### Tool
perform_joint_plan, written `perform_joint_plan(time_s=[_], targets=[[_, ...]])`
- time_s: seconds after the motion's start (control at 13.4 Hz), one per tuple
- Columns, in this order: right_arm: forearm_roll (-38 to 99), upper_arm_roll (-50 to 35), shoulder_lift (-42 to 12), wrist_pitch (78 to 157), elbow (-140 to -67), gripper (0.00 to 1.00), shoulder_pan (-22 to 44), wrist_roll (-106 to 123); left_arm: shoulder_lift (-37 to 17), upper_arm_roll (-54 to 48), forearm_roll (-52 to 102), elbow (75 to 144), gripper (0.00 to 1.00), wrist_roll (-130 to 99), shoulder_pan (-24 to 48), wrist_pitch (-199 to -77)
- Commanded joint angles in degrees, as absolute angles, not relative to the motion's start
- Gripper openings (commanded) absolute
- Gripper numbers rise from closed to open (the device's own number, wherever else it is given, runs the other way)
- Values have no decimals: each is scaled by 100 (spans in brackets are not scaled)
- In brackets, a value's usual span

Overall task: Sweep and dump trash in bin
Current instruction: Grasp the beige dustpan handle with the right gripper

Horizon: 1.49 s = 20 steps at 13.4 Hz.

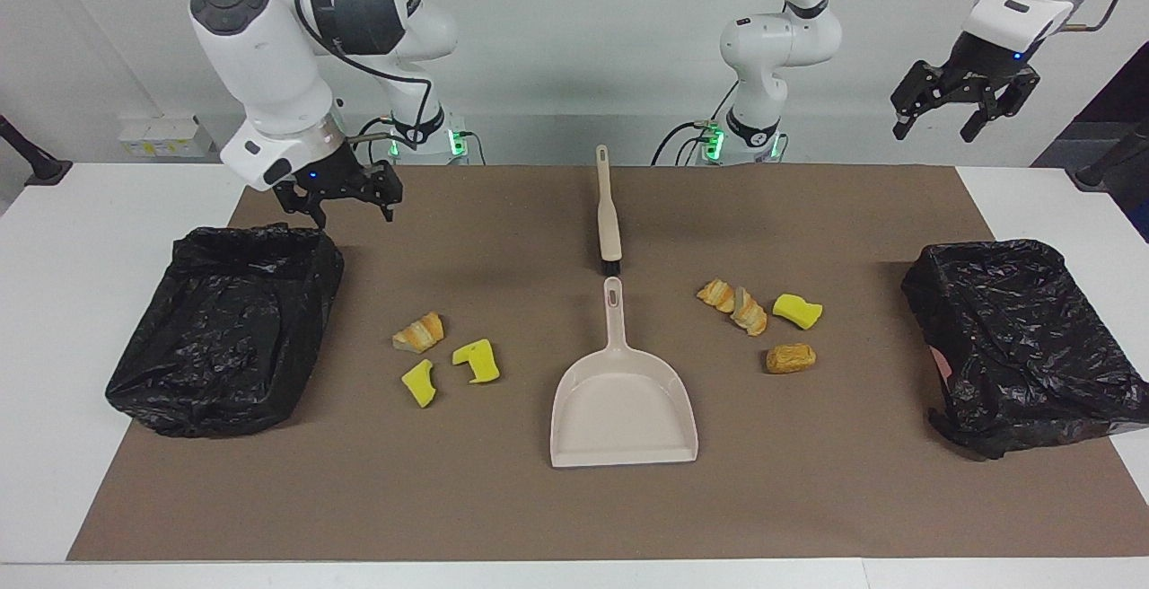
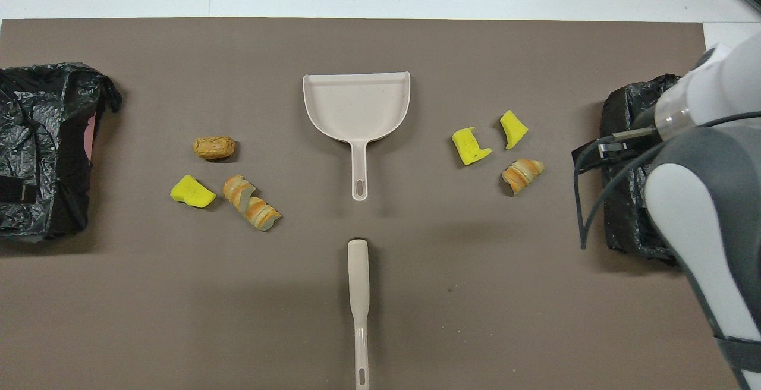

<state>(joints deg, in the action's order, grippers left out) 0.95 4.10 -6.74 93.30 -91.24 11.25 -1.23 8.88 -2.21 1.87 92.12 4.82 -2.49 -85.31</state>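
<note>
Trash (image 1: pixel 418 332): two clusters flank your dustpan (image 1: pixel 624 409); brush (image 1: pixel 609 212) lies nearer the robots, handy for either arm. Right gripper (image 1: pixel 337 198), jaws spread, hangs over the bin (image 1: pixel 224 329) rim; left gripper (image 1: pixel 965 104), also spread, waits high.

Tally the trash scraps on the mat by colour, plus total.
Yellow sponge chunks: 3
Golden-brown bread pieces: 4
Total: 7
</note>
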Motion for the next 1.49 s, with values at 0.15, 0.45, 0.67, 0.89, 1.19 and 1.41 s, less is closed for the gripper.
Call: perform_joint_plan(time_s=[0.15,0.45,0.67,0.89,1.19,1.41], targets=[[193,369,-1406,10202,-8666,100,1669,-974,1002,-220,167,9316,100,457,-255,-8481],[193,141,-1880,10984,-8508,100,1942,-1799,1002,-220,167,9316,100,457,-255,-8481],[185,-61,-2266,11749,-8508,100,2205,-2511,1002,-220,167,9316,100,457,-255,-8481],[106,-26,-2644,12014,-8377,100,2627,-2978,1002,-220,167,9316,100,457,-255,-8481],[-464,0,-3453,12093,-7709,100,3242,-3603,1002,-220,167,9316,100,457,-255,-8481],[-720,-9,-3621,12340,-7725,87,3471,-3604,1002,-220,167,9316,100,457,-255,-8481]])
